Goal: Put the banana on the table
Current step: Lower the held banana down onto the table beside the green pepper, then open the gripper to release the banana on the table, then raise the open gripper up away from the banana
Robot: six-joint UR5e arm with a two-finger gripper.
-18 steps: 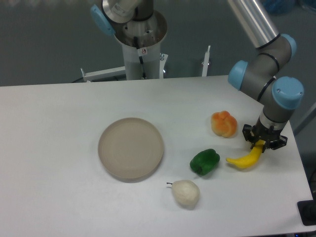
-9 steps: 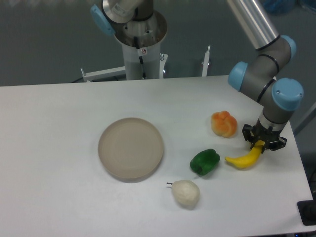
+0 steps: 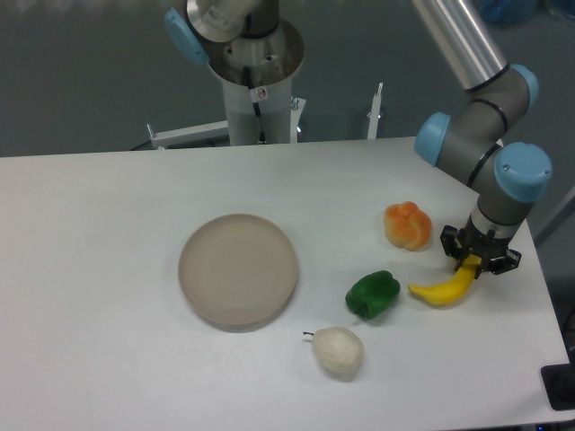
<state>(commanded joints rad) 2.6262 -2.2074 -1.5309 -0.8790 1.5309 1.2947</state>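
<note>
The small curved bright-yellow plastic banana (image 3: 443, 290) is near the right edge of the big flat white table (image 3: 108, 269), closer to the front than the back. The black two-finger gripper (image 3: 473, 262) of the grey and blue robot arm is pinched on the banana's upper end, the stem end. The low end of the banana points left toward the shiny green toy pepper (image 3: 373, 294) and looks like it is touching the table or almost touching it; I cannot tell which. One thing that could go wrong is this: if the gripper lets go while the banana is tipped up, the banana may flop down and roll, because it is smooth and curved. It could bump the green pepper just beside it. It could also slide toward the right edge of the table, which is near, and fall off. If the arm pushes down too far, the banana could be pressed hard into the table and pop out of the fingers. The lumpy orange toy bread roll sits just behind and to the left of the gripper, so an opening finger or a sideways move could knock it. The cream-white toy pear (image 3: 338, 351) near the front edge and the round beige plate (image 3: 238, 268) in the middle are farther off and look safe. I cannot read any words or labels; a small sticker on the robot's white base (image 3: 260, 85) is too tiny to read.
</note>
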